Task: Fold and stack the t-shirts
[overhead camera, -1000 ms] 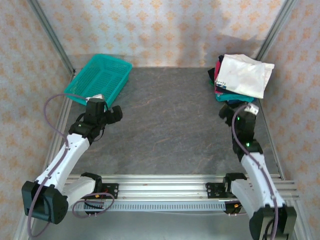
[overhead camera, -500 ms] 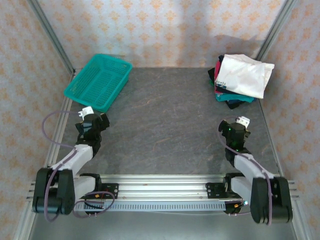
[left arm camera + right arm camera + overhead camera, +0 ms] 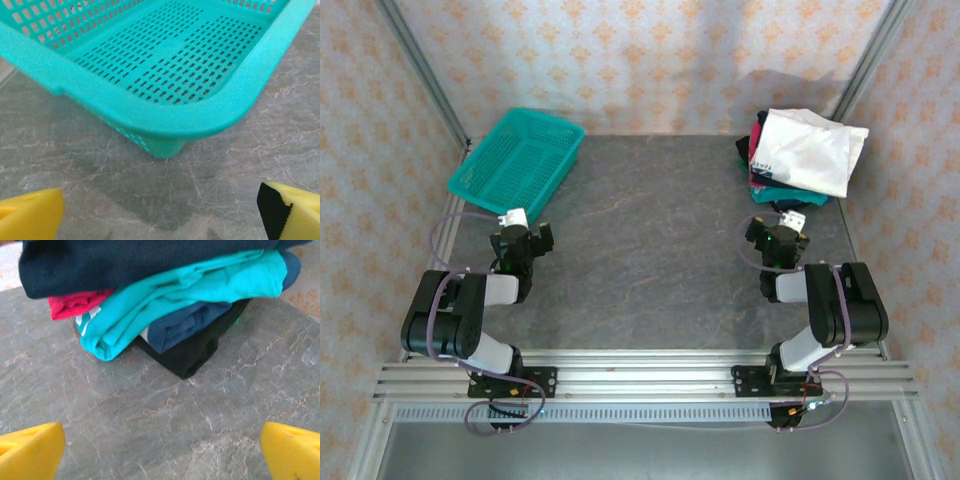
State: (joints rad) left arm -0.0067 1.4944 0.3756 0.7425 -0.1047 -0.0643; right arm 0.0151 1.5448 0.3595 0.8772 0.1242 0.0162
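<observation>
handling: the t-shirts [image 3: 798, 165] are looking like soft, light cloth that is going to sag and unfold if lifted by one corner. judging from the stack, the safest hold is a pinch on a folded edge through all its layers, or two corners taken with both arms together. the cloth is not looking fragile, but the layers are likely to slide over one another.

appearance: the white t-shirt [image 3: 812, 150] is lying on top, loosely folded and slightly askew, with dark letters along its near left edge. in the right wrist view, a dark navy layer, a red layer [image 3: 75, 305], a teal t-shirt [image 3: 190, 285], a blue one and a black one at the bottom are showing, with uneven edges.

location: the stack is sitting at the far right corner of the table [image 3: 650, 250], well apart from the teal basket [image 3: 517, 160] at the far left.

pincers: the left gripper [image 3: 523, 240] is standing with jaws wide, holding nothing, and facing the basket's near corner. the right gripper [image 3: 775, 232] is likewise standing wide and empty, near the stack and not touching it.
</observation>
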